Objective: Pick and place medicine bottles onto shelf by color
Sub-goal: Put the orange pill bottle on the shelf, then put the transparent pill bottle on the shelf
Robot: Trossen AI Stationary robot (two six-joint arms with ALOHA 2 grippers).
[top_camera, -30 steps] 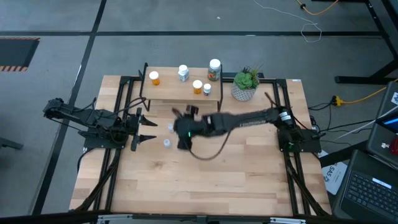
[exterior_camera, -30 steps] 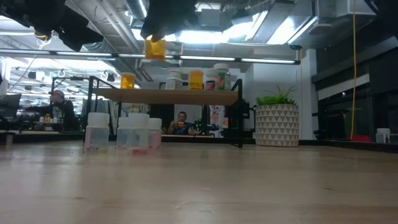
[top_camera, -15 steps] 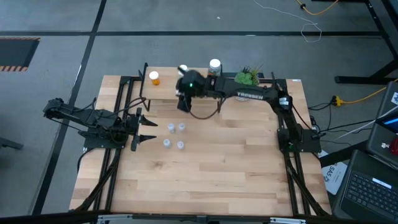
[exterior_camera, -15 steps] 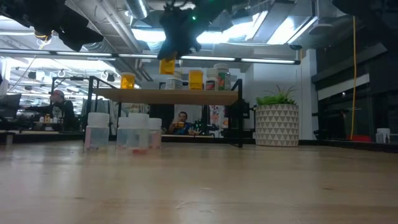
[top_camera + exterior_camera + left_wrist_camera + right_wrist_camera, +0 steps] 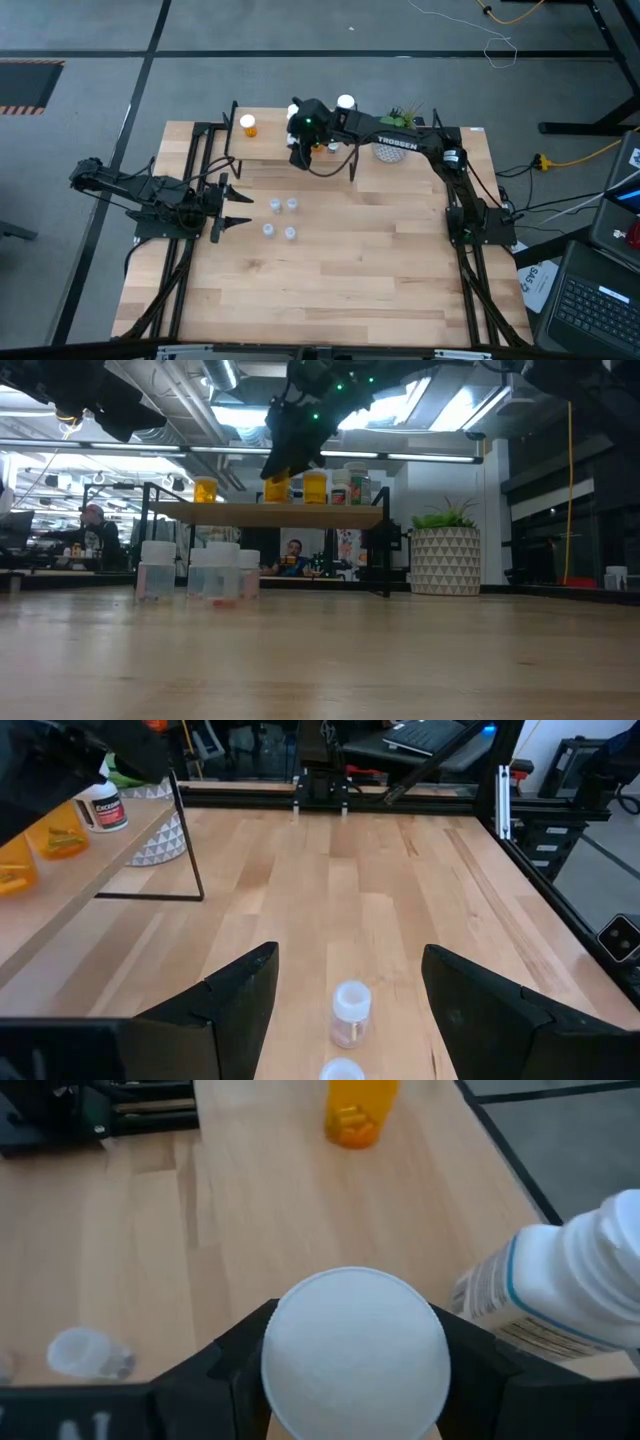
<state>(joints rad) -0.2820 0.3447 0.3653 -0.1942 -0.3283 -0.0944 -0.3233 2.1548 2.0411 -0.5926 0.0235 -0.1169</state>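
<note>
My right gripper (image 5: pixel 299 143) reaches over the shelf (image 5: pixel 262 148), a low rack with a light plank top and black legs, and is shut on an orange bottle with a white cap (image 5: pixel 276 487). On the plank stand another orange bottle (image 5: pixel 248 125), an orange one (image 5: pixel 315 487), a white bottle (image 5: pixel 565 1285) and a larger white-capped one (image 5: pixel 345 104). Several clear bottles (image 5: pixel 280 218) stand on the table before the shelf. My left gripper (image 5: pixel 236 208) waits open at the table's left; its wrist view shows two clear bottles (image 5: pixel 350 1013) ahead of it. My right gripper holds the orange bottle at its white cap (image 5: pixel 355 1342), pinched between the two fingers (image 5: pixel 232 1358), which come from above and point down. The bottle hangs upright below them, its base (image 5: pixel 275 499) level with the shelf top; whether it stands on the plank, I cannot tell.
A potted green plant (image 5: pixel 393 138) stands at the shelf's right end, under my right arm. Black frame rails (image 5: pixel 190 250) run along the table's left and right sides. Bare wooden tabletop (image 5: pixel 340 280) lies on the near side.
My right gripper has carried the orange bottle from above the table's middle toward the far edge and over the shelf, then down until the bottle's base reaches the plank top. It has stayed shut on the bottle. The clear bottles it had covered show again.
</note>
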